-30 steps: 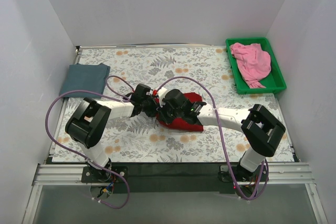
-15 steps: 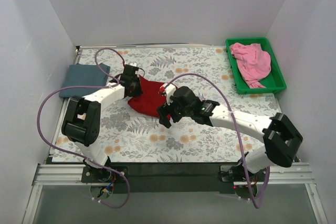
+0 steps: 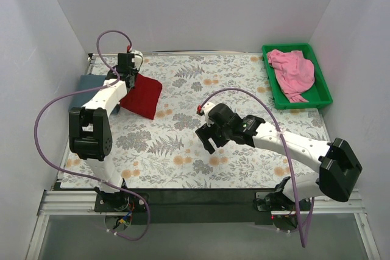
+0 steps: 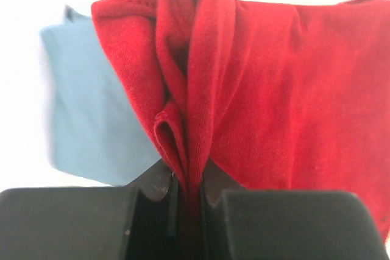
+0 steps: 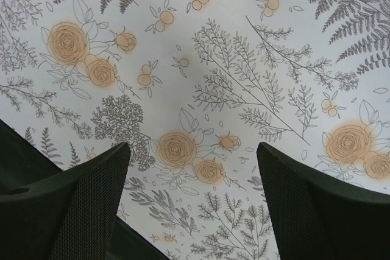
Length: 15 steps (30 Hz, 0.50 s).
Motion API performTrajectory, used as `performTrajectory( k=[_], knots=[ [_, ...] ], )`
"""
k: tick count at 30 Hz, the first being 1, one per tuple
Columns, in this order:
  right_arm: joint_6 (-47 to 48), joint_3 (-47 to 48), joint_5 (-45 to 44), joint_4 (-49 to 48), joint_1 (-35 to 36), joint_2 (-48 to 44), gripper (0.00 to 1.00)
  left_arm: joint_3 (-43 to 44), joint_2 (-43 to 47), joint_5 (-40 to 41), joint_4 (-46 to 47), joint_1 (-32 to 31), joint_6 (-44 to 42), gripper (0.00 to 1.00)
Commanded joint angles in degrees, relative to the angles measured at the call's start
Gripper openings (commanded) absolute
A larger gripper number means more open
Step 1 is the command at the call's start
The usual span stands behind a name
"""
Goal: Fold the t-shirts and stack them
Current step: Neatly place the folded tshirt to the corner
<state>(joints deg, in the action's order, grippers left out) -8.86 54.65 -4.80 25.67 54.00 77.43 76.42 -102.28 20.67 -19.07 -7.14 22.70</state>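
Three t-shirts on view, with the dark red t-shirt (image 3: pixel 142 96) held near the far left corner of the bench.

The left gripper (image 4: pixel 189 186) pinches a bunched fold of the red cloth; the overhead view hides that grip. The slate blue-grey t-shirt (image 3: pixel 87 84) lies at the left edge, partly covered by arm and red cloth. The pink t-shirt (image 3: pixel 292 71) lies crumpled in the green bin (image 3: pixel 320 94) at the far right corner. The right gripper (image 3: pixel 206 140) hangs mid-bench, jaws spread over the floral tablecloth (image 5: pixel 195 59).

The blue-grey shirt (image 3: pixel 88 84) is partly hidden behind the red shirt (image 3: pixel 141 95), itself cut off in the left wrist view.
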Motion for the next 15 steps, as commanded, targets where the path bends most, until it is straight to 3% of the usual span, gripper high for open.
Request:
performTrajectory(
  k=[1,8,15],
  knots=[
    [-0.1,5.5,-3.5,4.9,-0.4,1.8,0.76,6.6,-0.5,-1.2,-0.3,1.4,-9.7,0.0],
    [0.6,9.9,-4.0,7.2,-2.0,6.7,0.76,17.1,-5.1,-3.4,-9.0,6.7,-14.1,0.0],
    [2.3,13.1,-4.9,9.0,-2.5,9.2,0.76,24.8,-8.4,-4.8,-18.1,9.2,-13.3,0.0]
  ],
)
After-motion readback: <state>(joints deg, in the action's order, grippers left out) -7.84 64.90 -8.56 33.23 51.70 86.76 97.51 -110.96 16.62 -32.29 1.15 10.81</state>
